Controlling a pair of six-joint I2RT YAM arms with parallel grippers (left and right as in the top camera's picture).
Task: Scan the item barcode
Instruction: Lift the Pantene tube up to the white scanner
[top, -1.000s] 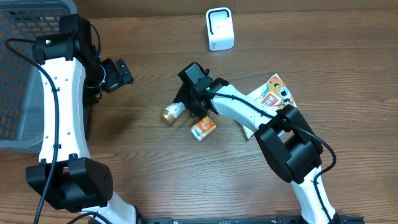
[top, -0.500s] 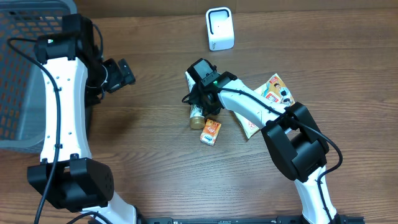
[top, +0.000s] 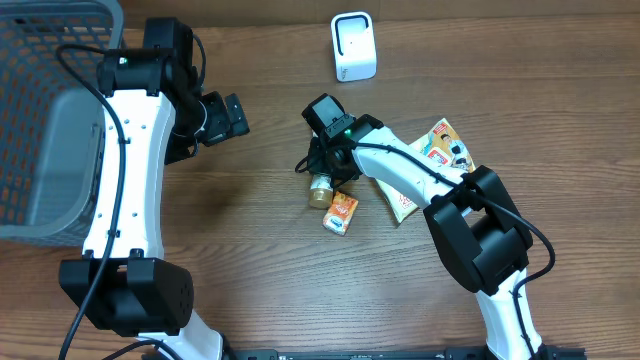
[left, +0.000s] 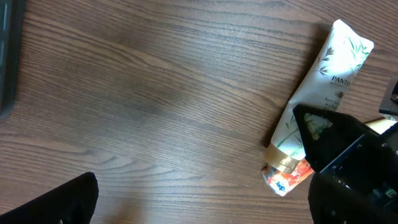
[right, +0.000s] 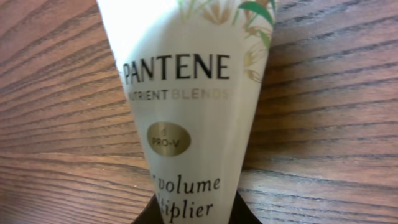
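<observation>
Two arms up. Grey basket (top: 40, 120) sits at your worktop's left edge. Your left gripper (top: 238, 117) is spread wide and holds nothing. Mid-worktop, your right gripper (top: 325, 165) is pinched on the Pantene tube (left: 323, 81), gold cap toward the near edge, just beside a small orange packet (top: 340, 213). White scanner (top: 353, 46) at far edge; snack pouch (top: 440, 150) rightmost.

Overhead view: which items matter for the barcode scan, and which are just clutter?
Job in hand:
- tube, gripped by the right gripper
- white scanner

Lying about:
- orange packet
- printed pouch
- basket
</observation>
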